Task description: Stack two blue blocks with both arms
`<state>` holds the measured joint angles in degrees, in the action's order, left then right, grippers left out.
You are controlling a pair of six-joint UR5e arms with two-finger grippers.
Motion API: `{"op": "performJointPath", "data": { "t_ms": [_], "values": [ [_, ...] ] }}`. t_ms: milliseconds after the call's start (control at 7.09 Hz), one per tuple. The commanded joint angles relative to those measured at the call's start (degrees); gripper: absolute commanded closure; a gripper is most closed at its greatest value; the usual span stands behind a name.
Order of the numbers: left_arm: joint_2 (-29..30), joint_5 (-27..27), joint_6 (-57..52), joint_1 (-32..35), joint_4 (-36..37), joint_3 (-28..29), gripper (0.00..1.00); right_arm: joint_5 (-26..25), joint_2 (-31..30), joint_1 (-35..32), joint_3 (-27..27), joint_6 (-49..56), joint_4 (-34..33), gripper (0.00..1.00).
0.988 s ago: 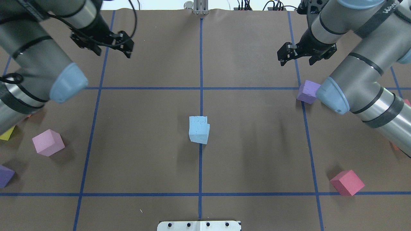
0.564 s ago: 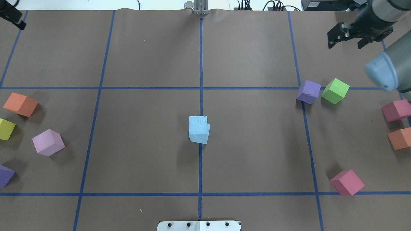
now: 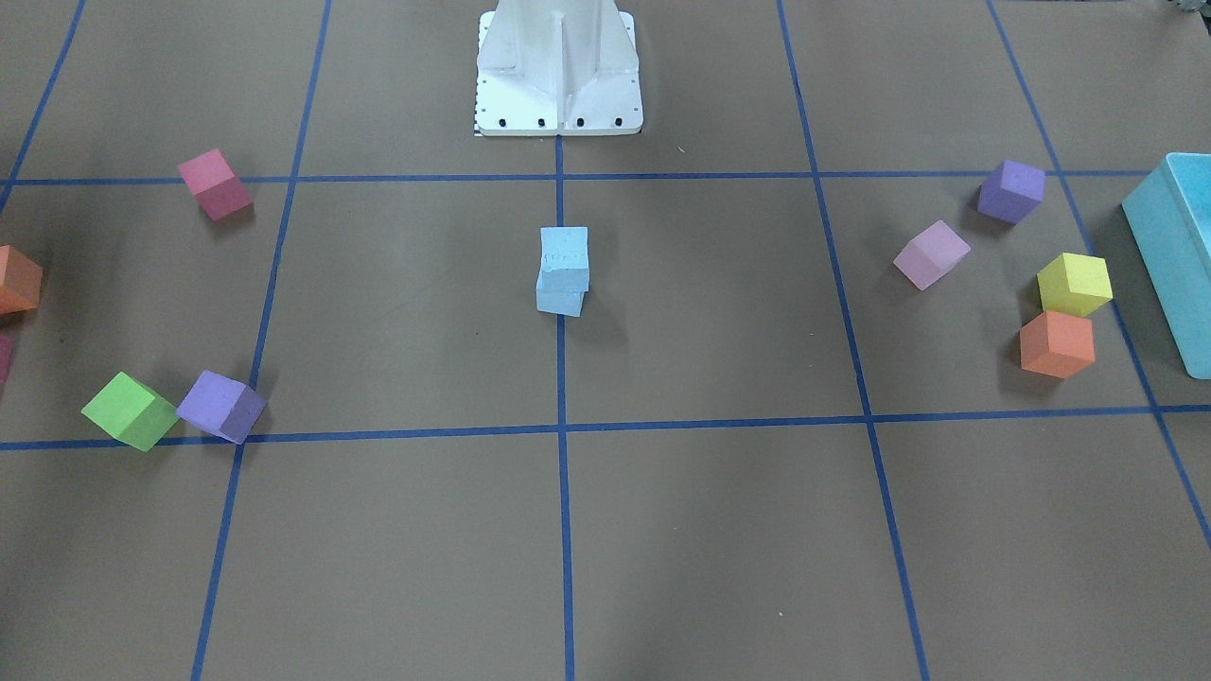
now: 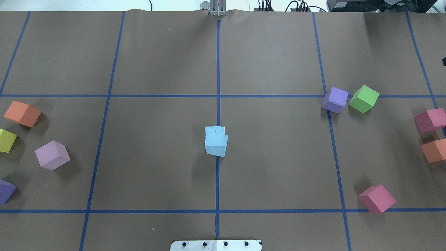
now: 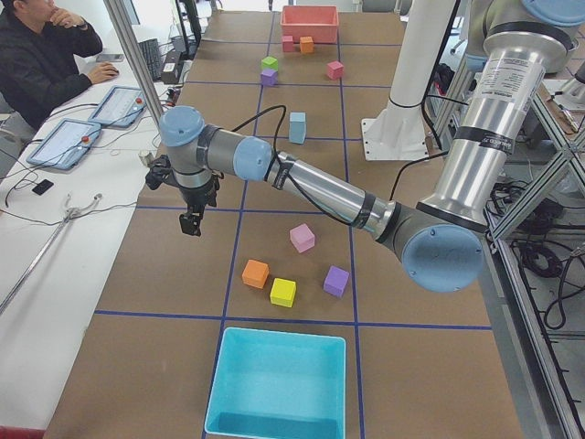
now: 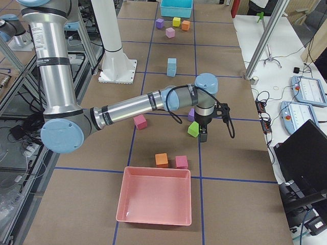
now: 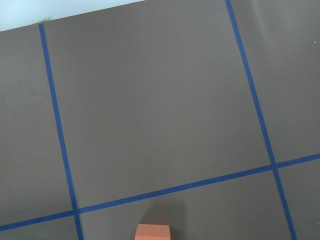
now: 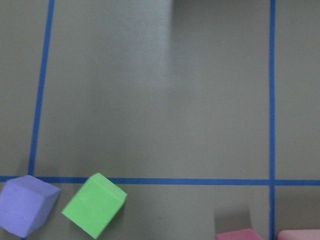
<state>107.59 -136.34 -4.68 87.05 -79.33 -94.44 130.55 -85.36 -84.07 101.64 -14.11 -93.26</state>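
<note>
The two blue blocks stand stacked at the table's centre on the blue middle line. The upper block (image 4: 215,134) sits slightly askew on the lower block (image 4: 216,150). The stack also shows in the front view (image 3: 563,270). No gripper touches it. My left gripper (image 5: 190,222) hangs over the far left part of the table, seen only in the left side view. My right gripper (image 6: 203,137) hangs just beside a green cube (image 6: 193,129), seen in the right side view. Both grippers are open.
Pink (image 4: 52,154), orange (image 4: 22,113), yellow (image 4: 6,140) and purple (image 4: 5,191) cubes lie at the left. Purple (image 4: 335,99), green (image 4: 363,98), red (image 4: 377,198) and other cubes lie at the right. A teal bin (image 3: 1173,255) and a red bin (image 6: 153,201) stand at the table's ends.
Both arms have swung outward from above the far half of the table and left the overhead view. The blue stack has not moved.
</note>
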Motion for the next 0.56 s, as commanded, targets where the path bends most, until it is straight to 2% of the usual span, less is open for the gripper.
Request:
{"op": "performJointPath", "data": {
  "t_ms": [0,282,423],
  "values": [
    [-0.5,-0.1,-8.7,3.2,-0.5,8.4,0.0,1.7,-5.9,-5.1,-0.4,7.3,0.0,0.0],
    [-4.1,0.0,-10.2,4.6,-3.1,9.2,0.0,1.5,-9.5,-6.1,-0.4,7.5,0.2,0.0],
    [-4.1,0.1,-10.3,5.5,-3.5,9.3,0.0,1.5,-9.7,-6.1,-0.5,8.1,0.2,0.0]
  ]
}}
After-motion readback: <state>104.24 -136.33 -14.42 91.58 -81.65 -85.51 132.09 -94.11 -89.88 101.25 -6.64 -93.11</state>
